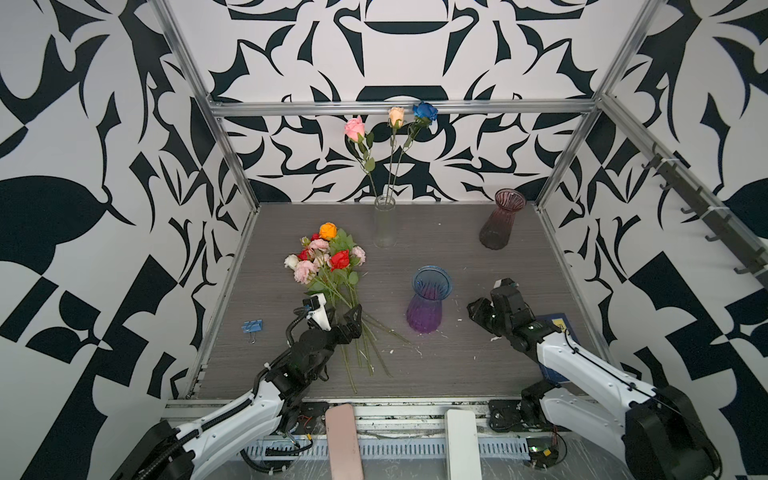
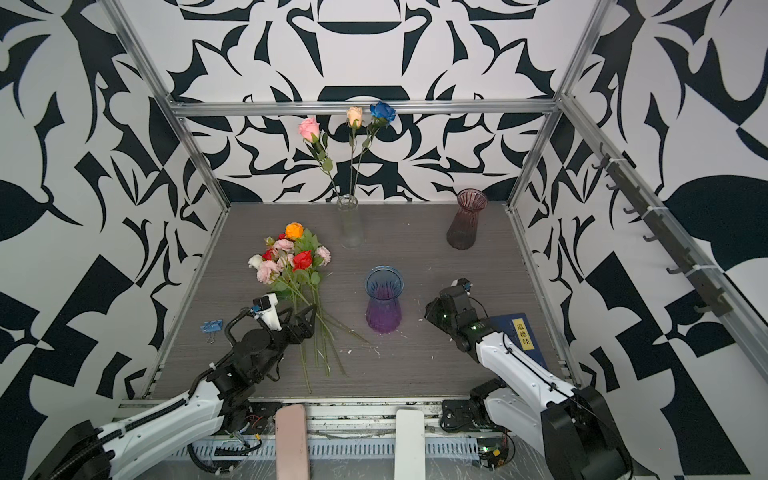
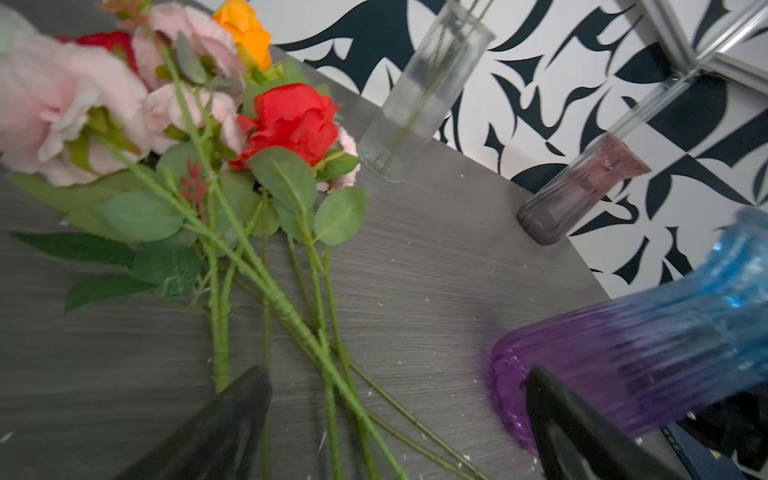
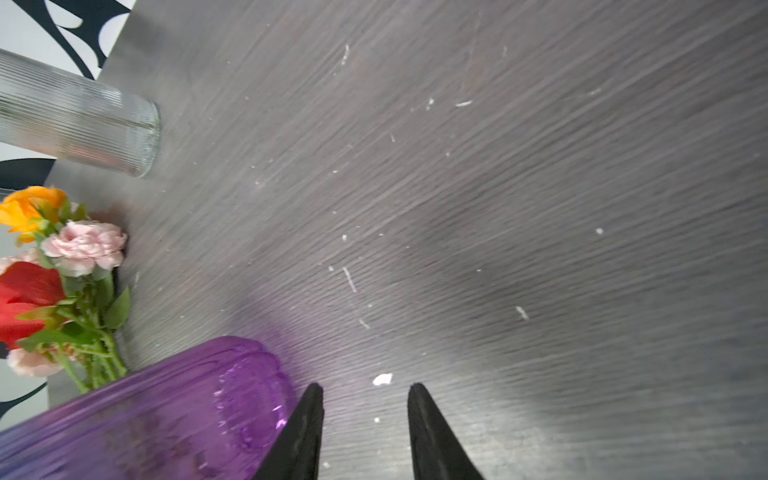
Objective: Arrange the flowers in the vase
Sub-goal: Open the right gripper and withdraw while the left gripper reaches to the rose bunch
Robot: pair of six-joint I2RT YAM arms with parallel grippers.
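Flowers: loose bunch lying flat nr the counter left edge, heads toward the back, stems fanned toward the front edge. I expect them light, w/ thin springy stems and soft heads that crush; leaves may snag neighbours. I'd grip one bare lower stem at a time, below the leaves.

L fingers: spread wide, straddling the stems approx. mid-length, nothing gripped; height above counter unclear.

R fingers: part open, empty, just beside the blue-purple vase base.

Clear vase, back edge, holds three roses.
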